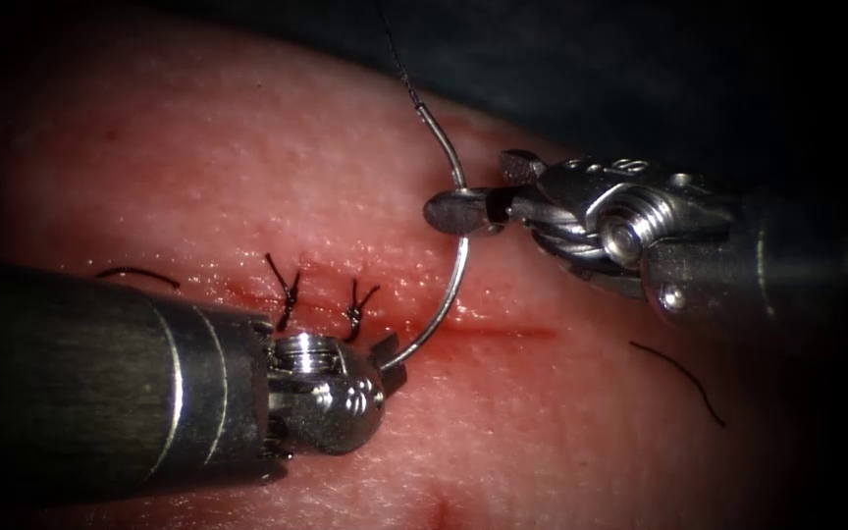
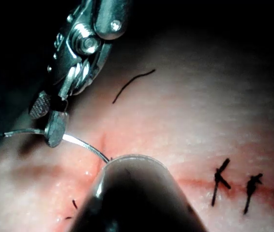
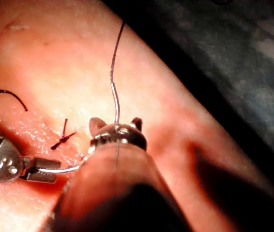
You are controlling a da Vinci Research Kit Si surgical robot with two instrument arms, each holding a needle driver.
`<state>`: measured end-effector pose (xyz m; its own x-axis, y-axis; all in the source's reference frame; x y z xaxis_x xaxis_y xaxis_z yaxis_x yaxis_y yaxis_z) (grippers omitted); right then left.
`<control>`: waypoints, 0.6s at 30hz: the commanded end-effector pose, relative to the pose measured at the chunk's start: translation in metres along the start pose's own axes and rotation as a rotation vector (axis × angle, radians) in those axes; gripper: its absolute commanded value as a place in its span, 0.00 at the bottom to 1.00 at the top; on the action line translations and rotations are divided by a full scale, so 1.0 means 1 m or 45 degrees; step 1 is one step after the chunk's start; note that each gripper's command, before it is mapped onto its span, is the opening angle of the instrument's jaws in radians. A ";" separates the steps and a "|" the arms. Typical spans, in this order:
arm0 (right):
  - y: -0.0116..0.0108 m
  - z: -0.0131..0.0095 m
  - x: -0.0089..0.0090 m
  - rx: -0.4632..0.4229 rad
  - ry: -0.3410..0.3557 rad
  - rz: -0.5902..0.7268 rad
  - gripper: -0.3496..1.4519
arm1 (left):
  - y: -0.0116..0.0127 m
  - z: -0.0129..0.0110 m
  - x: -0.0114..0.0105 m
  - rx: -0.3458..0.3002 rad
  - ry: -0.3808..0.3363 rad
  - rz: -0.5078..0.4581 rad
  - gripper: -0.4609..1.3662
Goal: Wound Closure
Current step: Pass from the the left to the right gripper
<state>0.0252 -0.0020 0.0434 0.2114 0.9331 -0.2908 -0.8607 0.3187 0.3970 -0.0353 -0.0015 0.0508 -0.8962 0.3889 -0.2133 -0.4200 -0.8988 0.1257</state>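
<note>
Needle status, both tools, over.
Right tool open around needle mid-curve. Left tool shut on needle near its tip. Needle clear of tissue, over the cut. Two knotted stitches left of it.

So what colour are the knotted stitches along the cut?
Black knotted stitches, clearest in the endoscope view, left of the curved steel needle.

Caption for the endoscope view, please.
Left claw holds the curved needle above the tissue at its tip, right claw open around it mid-curve, beside two knotted stitches.
</note>
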 end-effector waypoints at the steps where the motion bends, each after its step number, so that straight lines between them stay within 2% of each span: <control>1: -0.0001 0.0000 -0.0001 0.000 0.000 -0.001 0.61 | 0.0000 -0.0001 0.0001 -0.016 0.003 0.006 0.06; 10: 0.0000 0.0000 0.0000 0.007 0.000 0.000 0.58 | -0.0003 -0.0010 0.0006 -0.015 0.015 0.058 0.06; 18: 0.0001 0.0002 0.0000 0.006 -0.004 0.000 0.55 | 0.0001 -0.0015 0.0013 -0.010 0.021 0.058 0.06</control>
<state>0.0251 -0.0019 0.0436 0.2126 0.9337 -0.2882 -0.8583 0.3194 0.4016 -0.0363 -0.0014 0.0491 -0.9120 0.3431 -0.2249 -0.3781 -0.9157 0.1361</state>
